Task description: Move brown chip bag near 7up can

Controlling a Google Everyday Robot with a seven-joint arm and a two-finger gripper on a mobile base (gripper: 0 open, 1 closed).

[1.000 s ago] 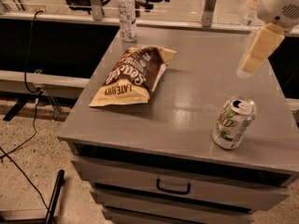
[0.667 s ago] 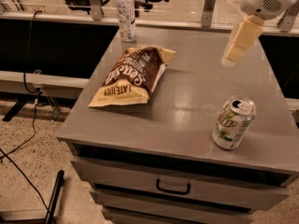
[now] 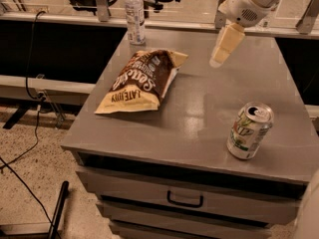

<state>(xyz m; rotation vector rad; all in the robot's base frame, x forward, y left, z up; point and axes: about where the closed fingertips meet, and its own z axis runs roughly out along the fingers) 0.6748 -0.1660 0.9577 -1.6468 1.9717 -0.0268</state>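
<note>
The brown chip bag lies flat on the left half of the grey cabinet top, dark brown in the middle with white lettering and tan ends. The 7up can stands upright near the front right edge, far from the bag. My gripper hangs from the white arm at the upper right. It is above the cabinet top, to the right of the bag's far end and behind the can. It holds nothing.
A clear plastic water bottle stands at the cabinet's back left corner, just behind the bag. The cabinet has drawers below with a dark handle. Cables run over the floor at left.
My gripper has moved left and a little toward the bag, from over the cabinet's right edge to above its middle back. The bag and the can have not moved.
</note>
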